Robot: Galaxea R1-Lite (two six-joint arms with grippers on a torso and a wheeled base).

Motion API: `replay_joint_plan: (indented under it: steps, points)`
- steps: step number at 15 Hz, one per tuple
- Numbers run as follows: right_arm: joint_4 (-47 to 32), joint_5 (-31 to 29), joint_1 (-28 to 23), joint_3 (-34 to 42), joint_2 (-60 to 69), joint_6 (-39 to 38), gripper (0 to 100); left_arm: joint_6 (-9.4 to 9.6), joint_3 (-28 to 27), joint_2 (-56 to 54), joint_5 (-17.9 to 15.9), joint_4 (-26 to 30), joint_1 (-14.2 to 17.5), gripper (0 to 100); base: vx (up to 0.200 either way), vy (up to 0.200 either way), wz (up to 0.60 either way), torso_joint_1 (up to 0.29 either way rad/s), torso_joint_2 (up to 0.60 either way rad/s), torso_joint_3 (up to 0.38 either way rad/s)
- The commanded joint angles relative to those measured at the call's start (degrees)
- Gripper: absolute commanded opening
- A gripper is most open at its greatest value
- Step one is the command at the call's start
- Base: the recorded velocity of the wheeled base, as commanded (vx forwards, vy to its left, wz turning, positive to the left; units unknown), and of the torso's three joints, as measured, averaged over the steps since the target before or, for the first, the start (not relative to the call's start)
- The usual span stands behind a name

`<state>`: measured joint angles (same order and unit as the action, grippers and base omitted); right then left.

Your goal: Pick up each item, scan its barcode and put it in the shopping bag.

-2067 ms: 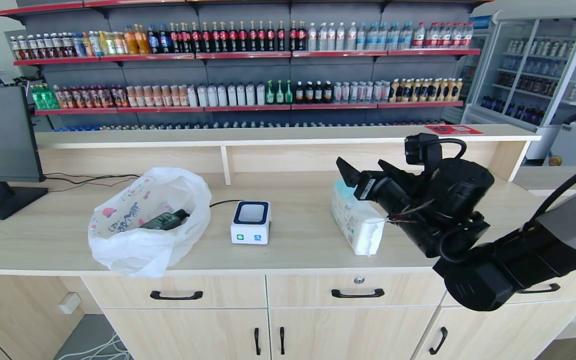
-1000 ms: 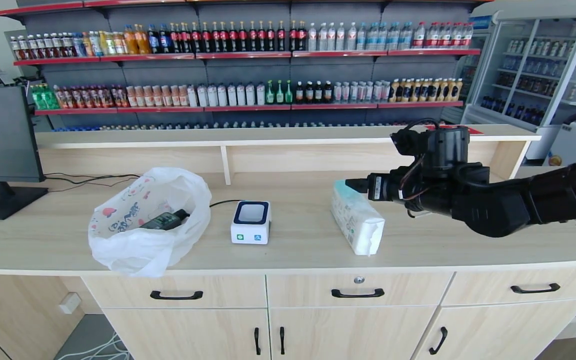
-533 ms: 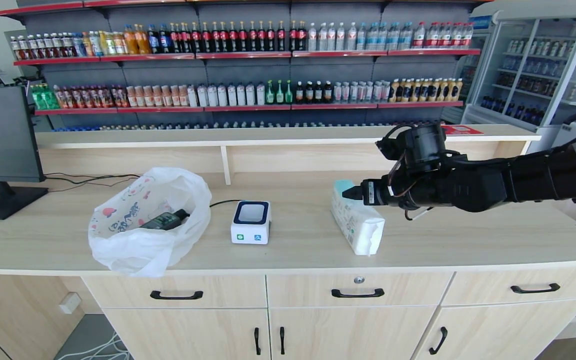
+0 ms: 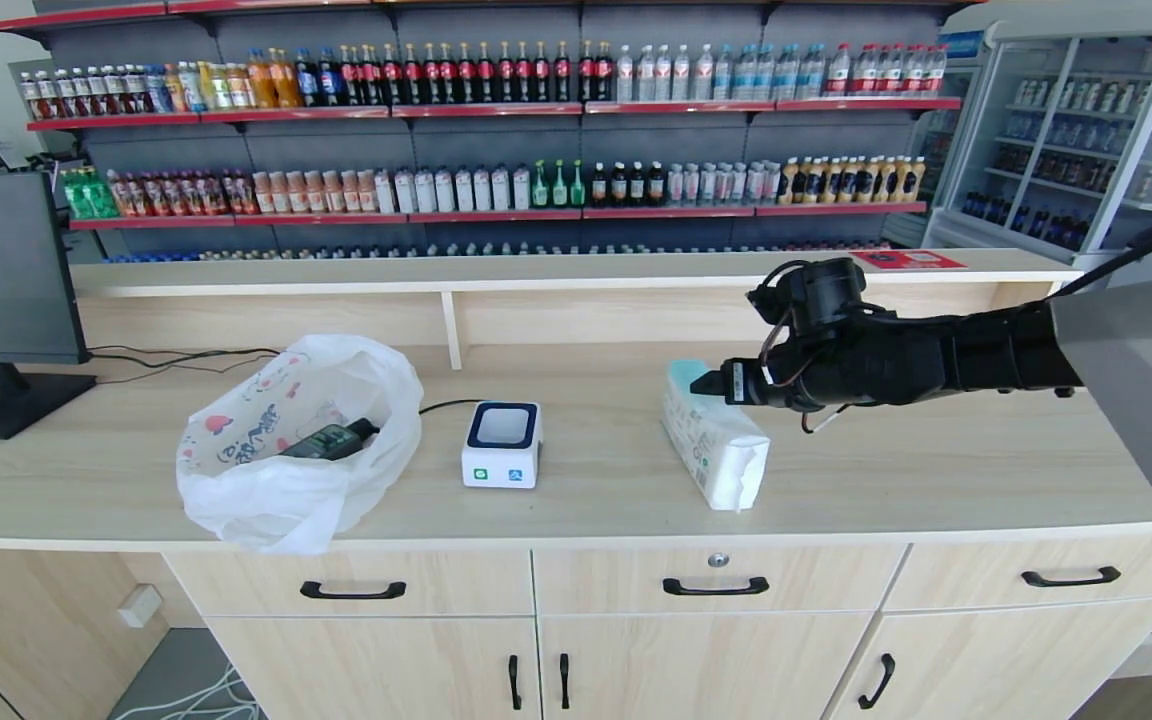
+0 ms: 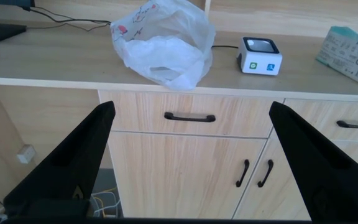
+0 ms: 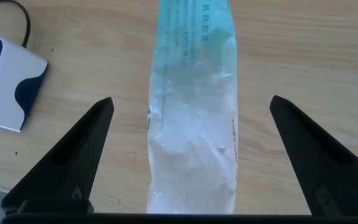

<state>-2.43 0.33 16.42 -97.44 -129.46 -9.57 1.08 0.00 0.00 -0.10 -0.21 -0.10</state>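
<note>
The tissue pack lies on the counter, to the right of the scanner, not yet lifted, scanned or bagged. My right gripper hovers over it, jaws spread wide to either side of the pack, gripping nothing. Farther left, the shopping bag already holds one dark item. I judge this pack the last to go.

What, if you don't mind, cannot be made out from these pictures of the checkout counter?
- The dark item in the shopping bag: head view, the bag's folds cover most of it, so its kind is unclear.
- Barcode of the tissue pack: what looks like one on its side is too small to read in the left wrist view; its underside lies on the counter, and the right claw covers part of its top in the head view.
- The scanner: right wrist view, cut off by the picture's edge.
</note>
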Motion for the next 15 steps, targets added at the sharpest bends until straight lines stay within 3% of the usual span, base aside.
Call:
replay_joint_plan:
  steps: [1,9,15]
  points:
    - [-0.5,0.0,-0.6,-2.1,-2.8,0.0,100,-0.03,0.0,0.0,0.0,0.1,0.0,100,0.0,0.0,0.0,0.0,0.0,0.0]
    - [-0.9,0.8,-0.7,-8.4,-8.4,1.1,100,-0.21,0.0,0.0,-0.1,0.2,0.0,100,0.0,0.0,0.0,0.0,0.0,0.0]
    - [-2.4,0.9,-0.5,-9.1,-9.0,2.8,100,-0.56,0.0,0.0,0.0,0.2,0.0,100,0.0,0.0,0.0,0.0,0.0,0.0]
